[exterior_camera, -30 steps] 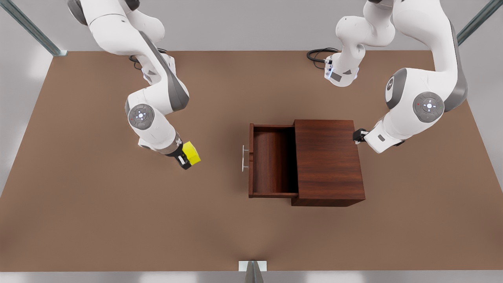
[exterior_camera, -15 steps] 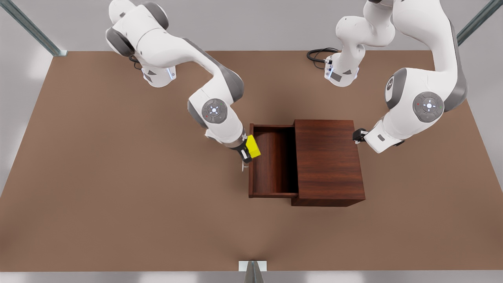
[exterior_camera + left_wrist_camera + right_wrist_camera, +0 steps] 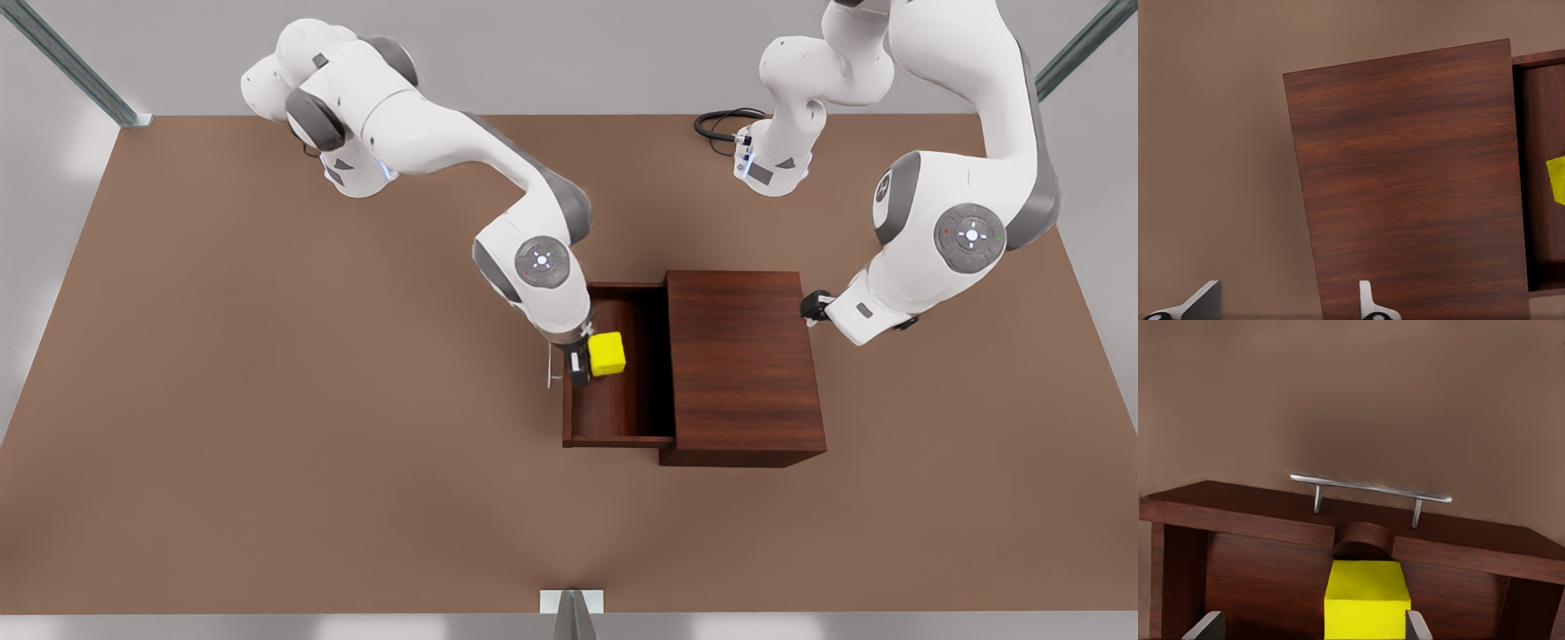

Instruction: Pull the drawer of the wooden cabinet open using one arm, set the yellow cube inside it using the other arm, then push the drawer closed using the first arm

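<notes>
The wooden cabinet (image 3: 742, 364) (image 3: 1411, 180) stands mid-table with its drawer (image 3: 622, 404) pulled open toward the front view's left. The drawer's silver handle (image 3: 553, 360) (image 3: 1370, 487) sticks out from its face. My right gripper (image 3: 582, 360) (image 3: 1313, 632) is open and has let go of the yellow cube (image 3: 607, 353) (image 3: 1366, 600) inside the drawer, close behind the drawer's front wall. My left gripper (image 3: 809, 307) (image 3: 1286, 303) waits open beside the cabinet's back, at the front view's right. The yellow cube (image 3: 1557, 179) also peeks in beyond the cabinet top in the left wrist view.
The brown table (image 3: 267, 427) spreads wide on the front view's left and near side. A black cable (image 3: 720, 120) lies by the arm base at the back. Metal frame posts (image 3: 71, 67) stand at the far corners.
My right arm has carried the yellow cube toward the front view's right, from over the bare table into the open drawer. The left arm has barely moved.
</notes>
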`<act>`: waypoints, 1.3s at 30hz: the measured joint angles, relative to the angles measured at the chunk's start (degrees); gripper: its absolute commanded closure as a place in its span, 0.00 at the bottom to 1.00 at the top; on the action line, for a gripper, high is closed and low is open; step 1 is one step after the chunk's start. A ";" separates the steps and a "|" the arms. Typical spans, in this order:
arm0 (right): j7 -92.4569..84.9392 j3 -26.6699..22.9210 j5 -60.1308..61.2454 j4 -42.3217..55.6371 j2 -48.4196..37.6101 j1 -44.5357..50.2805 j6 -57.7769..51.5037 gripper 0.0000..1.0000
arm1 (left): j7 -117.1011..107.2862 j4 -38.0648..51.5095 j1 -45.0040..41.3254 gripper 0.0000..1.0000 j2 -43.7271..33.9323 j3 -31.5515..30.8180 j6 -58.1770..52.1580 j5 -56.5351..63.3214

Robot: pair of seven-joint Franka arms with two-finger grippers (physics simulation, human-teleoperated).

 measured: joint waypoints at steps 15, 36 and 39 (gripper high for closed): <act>-53.87 -2.94 -5.59 -19.51 -16.97 -39.67 -8.87 0.00 | -24.76 43.26 -35.25 0.00 35.89 -0.20 4.45 3.68; -102.58 -2.71 -5.62 -18.92 -16.02 -39.49 -9.01 0.00 | -66.68 42.01 -42.13 0.00 49.89 1.12 23.77 9.85; -105.84 -2.71 -5.63 -18.92 -15.99 -39.49 -9.01 0.00 | -67.25 42.01 -40.76 0.00 49.61 1.25 21.79 9.91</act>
